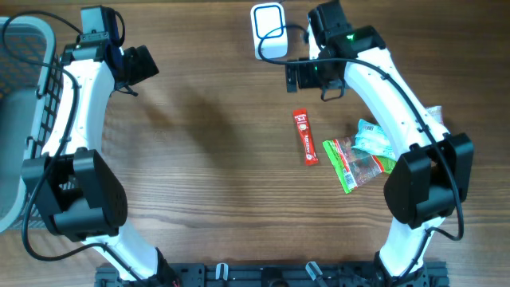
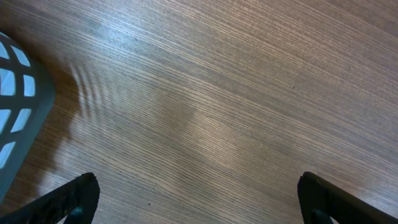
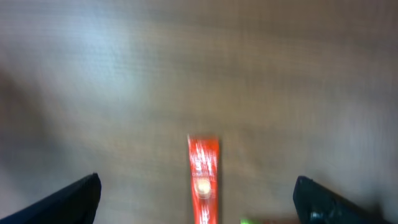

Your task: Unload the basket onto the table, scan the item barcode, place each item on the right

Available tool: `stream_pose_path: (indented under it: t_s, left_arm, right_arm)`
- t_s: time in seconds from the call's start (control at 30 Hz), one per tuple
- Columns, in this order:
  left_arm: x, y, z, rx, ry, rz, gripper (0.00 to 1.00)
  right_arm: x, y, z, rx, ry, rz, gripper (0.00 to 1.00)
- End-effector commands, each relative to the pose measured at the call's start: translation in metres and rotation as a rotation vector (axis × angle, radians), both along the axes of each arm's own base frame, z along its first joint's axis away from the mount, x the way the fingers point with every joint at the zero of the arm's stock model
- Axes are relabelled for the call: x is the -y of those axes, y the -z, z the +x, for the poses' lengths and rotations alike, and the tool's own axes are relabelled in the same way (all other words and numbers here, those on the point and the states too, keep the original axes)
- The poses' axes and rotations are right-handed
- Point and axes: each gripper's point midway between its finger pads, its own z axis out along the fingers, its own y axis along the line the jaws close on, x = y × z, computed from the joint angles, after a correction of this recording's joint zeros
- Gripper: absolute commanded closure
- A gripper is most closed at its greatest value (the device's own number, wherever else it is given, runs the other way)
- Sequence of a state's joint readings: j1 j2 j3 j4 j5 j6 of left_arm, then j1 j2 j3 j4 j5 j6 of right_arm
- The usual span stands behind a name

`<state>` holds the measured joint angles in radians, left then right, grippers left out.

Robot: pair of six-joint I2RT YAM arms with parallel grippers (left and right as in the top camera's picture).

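A slim red sachet [image 1: 304, 137] lies flat on the wooden table right of centre. It appears blurred in the right wrist view as the red sachet [image 3: 203, 176], on the table below and between my spread fingers. My right gripper [image 1: 307, 77] hovers open just behind it, near the white scanner [image 1: 269, 30] at the back edge; the right gripper [image 3: 196, 198] holds nothing. My left gripper [image 1: 139, 65] hangs open over bare wood at the back left, and in its own view the left gripper [image 2: 199, 199] is empty.
Green snack packets [image 1: 357, 158] lie in a small heap right of the sachet, under the right arm. A grey mesh basket [image 1: 22, 119] stands at the table's left edge; its corner, the basket [image 2: 18, 106], shows in the left wrist view.
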<state>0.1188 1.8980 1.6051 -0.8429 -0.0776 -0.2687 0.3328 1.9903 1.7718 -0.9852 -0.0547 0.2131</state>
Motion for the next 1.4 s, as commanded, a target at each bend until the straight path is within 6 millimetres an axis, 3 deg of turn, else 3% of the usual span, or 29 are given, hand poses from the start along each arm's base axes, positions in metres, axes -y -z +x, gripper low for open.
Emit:
stream_pose_path:
  t_s: [0.0, 0.13, 0.2, 0.27, 0.3, 0.43, 0.47, 0.67, 0.73, 0.87, 0.93, 1.1, 1.23, 1.37]
  left_arm:
    - [0.0, -0.001, 0.0, 0.004, 0.0, -0.006, 0.0]
    - [0.001, -0.001, 0.0, 0.004, 0.0, -0.006, 0.0]
    - [0.0, -0.001, 0.0, 0.004, 0.0, -0.006, 0.0]
    - [0.001, -0.001, 0.0, 0.004, 0.0, -0.006, 0.0]
    - [0.001, -0.001, 0.0, 0.004, 0.0, -0.006, 0.0]
    - [0.001, -0.001, 0.0, 0.004, 0.0, -0.006, 0.0]
    - [0.001, -0.001, 0.0, 0.004, 0.0, -0.006, 0.0]
    - [0.0, -0.001, 0.0, 0.004, 0.0, -0.006, 0.0]
    - [0.001, -0.001, 0.0, 0.004, 0.0, -0.006, 0.0]
    - [0.001, -0.001, 0.0, 0.004, 0.0, -0.006, 0.0]
    - [0.0, -0.001, 0.0, 0.004, 0.0, -0.006, 0.0]
    - [0.0, -0.001, 0.0, 0.004, 0.0, -0.006, 0.0]
    - [0.001, -0.001, 0.0, 0.004, 0.0, -0.006, 0.0]
    - [0.001, -0.001, 0.0, 0.004, 0.0, -0.006, 0.0]
  right_arm:
    - [-0.009, -0.015, 0.031, 0.138, -0.006, 0.033, 0.0]
    - [-0.016, -0.026, 0.052, 0.231, 0.002, 0.067, 0.0]
    - [-0.018, -0.028, 0.051, 0.233, -0.001, 0.069, 0.0]
    - [-0.017, -0.043, 0.049, 0.261, -0.001, 0.079, 0.0]
    - [-0.016, -0.056, 0.047, 0.285, -0.001, 0.088, 0.0]
    - [-0.01, -0.139, 0.029, 0.446, 0.0, 0.144, 0.0]
    - [-0.006, -0.173, 0.017, 0.513, 0.001, 0.168, 0.0]
    - [0.019, -0.296, -0.053, 0.78, 0.002, 0.259, 0.0]
    - [0.04, -0.337, -0.095, 0.879, 0.031, 0.267, 0.0]
    - [0.083, -0.391, -0.171, 1.056, 0.108, 0.266, 0.0]
    - [0.1, -0.399, -0.199, 1.095, 0.141, 0.255, 0.0]
    - [0.14, -0.39, -0.26, 1.133, 0.227, 0.206, 0.0]
    - [0.16, -0.361, -0.28, 1.15, 0.305, 0.152, 0.0]
    - [0.156, -0.328, -0.283, 1.26, 0.238, 0.101, 0.0]
